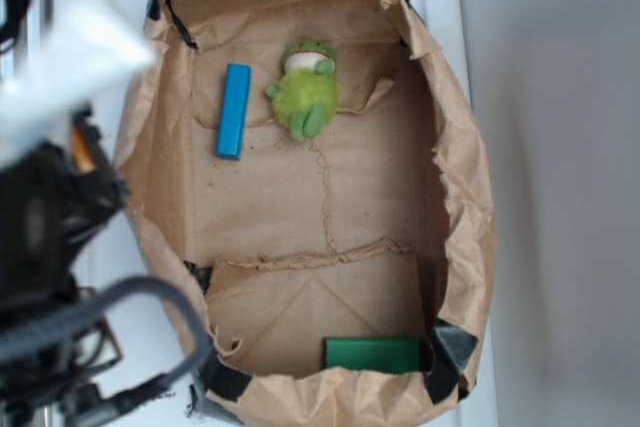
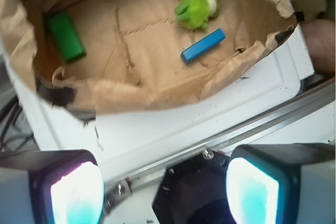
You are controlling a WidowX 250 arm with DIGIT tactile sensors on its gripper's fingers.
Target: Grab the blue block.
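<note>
The blue block (image 1: 233, 110) is a long bright blue bar lying flat on the brown paper lining, next to the plush frog. In the wrist view the blue block (image 2: 203, 45) lies just below the frog. My gripper (image 2: 164, 190) is open and empty, its two pads (image 2: 76, 195) wide apart, outside the paper-lined bin over the white surface and the robot's base. In the exterior view the arm (image 1: 45, 247) is a dark blur at the left edge, well away from the block; its fingers do not show there.
A green plush frog (image 1: 305, 87) sits right of the block. A flat dark green block (image 1: 372, 353) lies at the near end of the paper-lined bin (image 1: 470, 207), also in the wrist view (image 2: 65, 36). Crumpled paper walls rise all round.
</note>
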